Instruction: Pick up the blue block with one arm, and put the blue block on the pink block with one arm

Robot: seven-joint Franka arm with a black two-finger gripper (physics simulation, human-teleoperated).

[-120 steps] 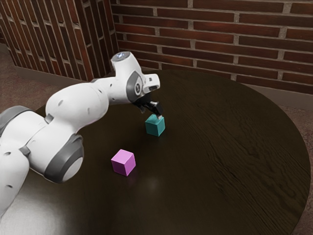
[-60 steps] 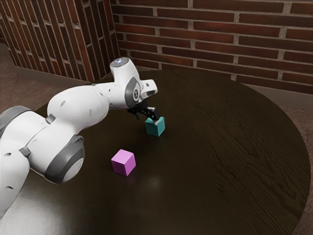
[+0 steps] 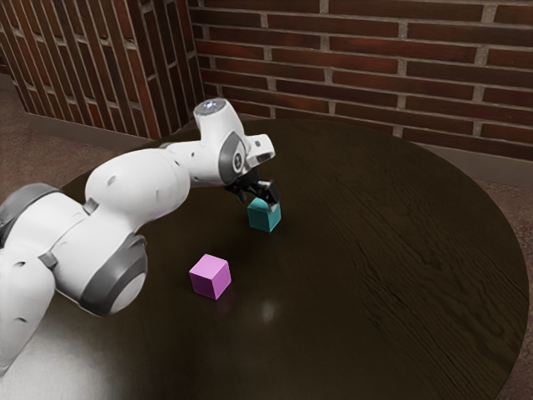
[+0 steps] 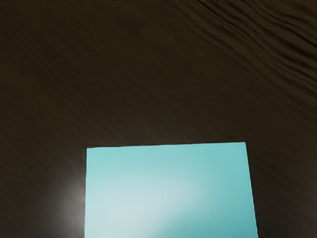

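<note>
Gripper [image 3: 263, 197] hangs low at top of blue block [image 3: 265, 218] (looks teal), which rests on dark table [image 3: 400, 250]. Claw spread or pinching: can't tell. Pink block [image 3: 209, 276] lies apart, abt 7 o'clock from blue block in exterior view.

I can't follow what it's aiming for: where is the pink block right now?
The pink block sits on the dark table, apart from the blue block: toward the exterior view's left of it and nearer the camera.
</note>
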